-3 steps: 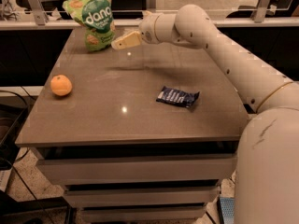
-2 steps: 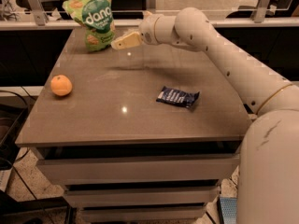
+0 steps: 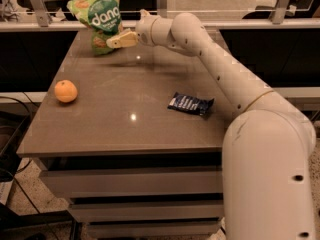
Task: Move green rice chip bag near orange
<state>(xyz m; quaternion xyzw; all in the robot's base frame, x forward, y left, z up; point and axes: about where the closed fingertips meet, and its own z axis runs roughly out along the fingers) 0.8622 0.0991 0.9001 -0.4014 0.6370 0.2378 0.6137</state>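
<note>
The green rice chip bag (image 3: 99,15) stands upright at the far left corner of the table, a light-green pouch with a dark green circle and white "dang" lettering. My gripper (image 3: 118,39) reaches in from the right and sits against the bag's lower right side. The orange (image 3: 66,91) lies near the table's left edge, well in front of the bag and apart from it. My white arm (image 3: 215,59) stretches across the right half of the table.
A small flat dark-blue wrapper (image 3: 190,103) lies on the brown table (image 3: 130,129), right of centre. A railing and glass panel (image 3: 225,4) run behind the table's far edge. Drawers sit below the tabletop.
My gripper has moved left, from a short way right of the bag to up against its lower right side. The orange and the wrapper have not moved.
</note>
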